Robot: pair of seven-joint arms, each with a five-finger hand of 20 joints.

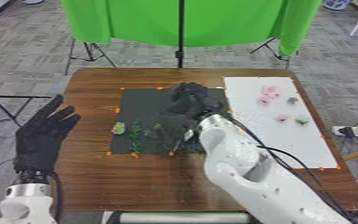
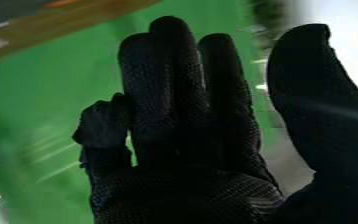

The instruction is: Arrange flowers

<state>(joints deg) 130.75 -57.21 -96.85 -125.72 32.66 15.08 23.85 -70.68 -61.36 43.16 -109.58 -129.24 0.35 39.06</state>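
1. Your right hand (image 1: 193, 100) is over the dark mat, near its right side. Its fingers are mostly straight, with the thumb well apart. You can see nothing held in it.
2. Your left hand (image 1: 42, 137) is beside the left edge of the wooden table (image 1: 140, 190), open and holding nothing.
3. On your white sheet (image 1: 246, 100), by the table's right edge, some flowers lie apart: pink flowers (image 1: 270, 91) near the far end, and a pale pink bloom (image 1: 282, 118) closer to you, next to a green leaf (image 1: 302, 121).
4. On your dark mat (image 1: 144, 102), green sprigs (image 1: 135, 137) lie by the near left corner, and a small yellow flower (image 1: 119, 128) sits at the left edge.
5. You look partway through, I think. Both places hold flowers, so I can't tell for sure which is the finished one. If you are filling the white sheet, the yellow flower and green sprigs are left to bring over. Your right arm hides part of the mat, so more may be there.
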